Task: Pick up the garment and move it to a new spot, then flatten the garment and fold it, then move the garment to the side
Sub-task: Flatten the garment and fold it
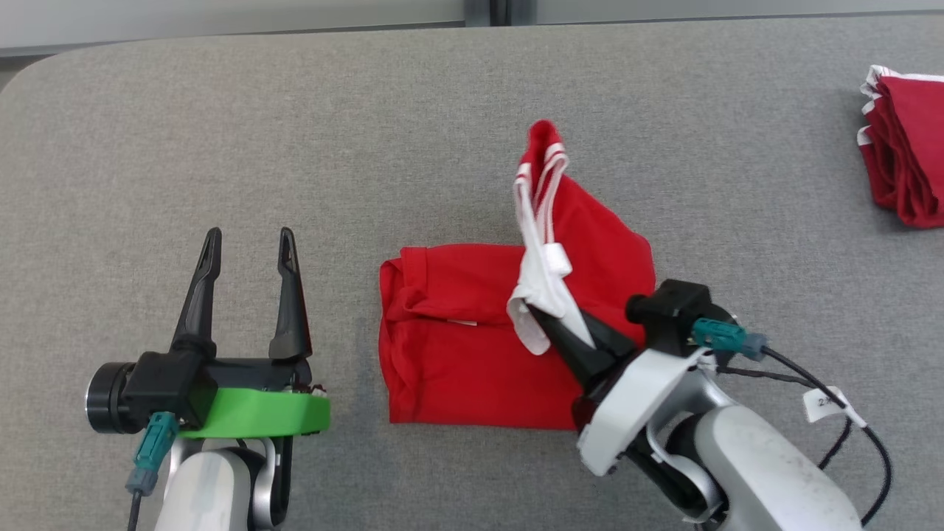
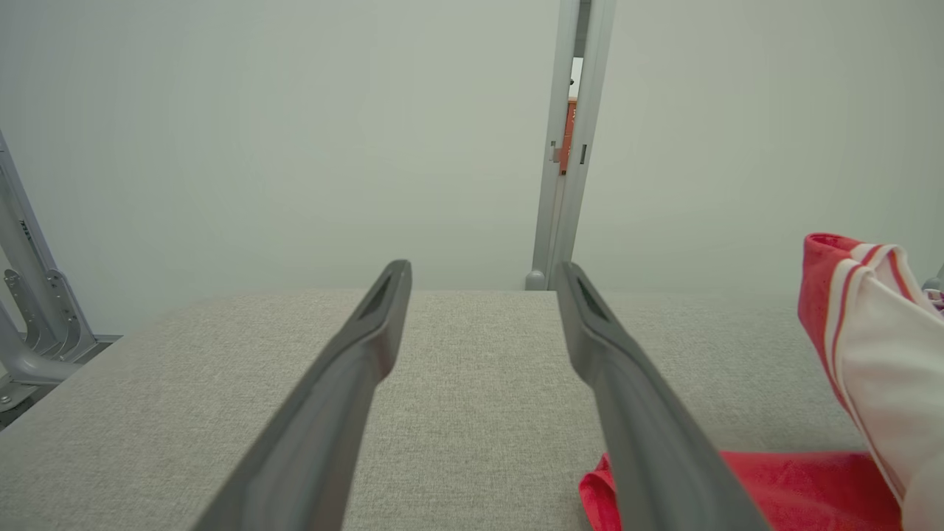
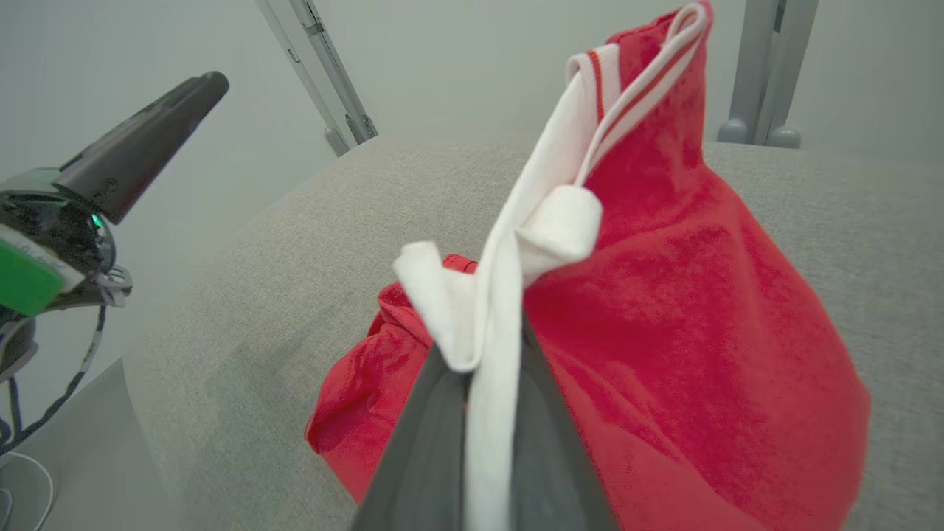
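Grey woven cloth covers the table, and near its middle lies the garment: red with white striped trim, its lower part folded flat, one white-edged corner pulled up into a peak. The right gripper pinches that white trim between closed fingers. The left gripper hovers beside it, fingers spread wide, empty. Two red garments in all: the second garment lies folded at the far right.

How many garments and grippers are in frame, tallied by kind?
Red garments: 2 (centre garment, one end lifted; side garment at the far right of the head view)
Grippers: 2 (left gripper open, holding nothing; right gripper shut on the centre garment)
Total: 4
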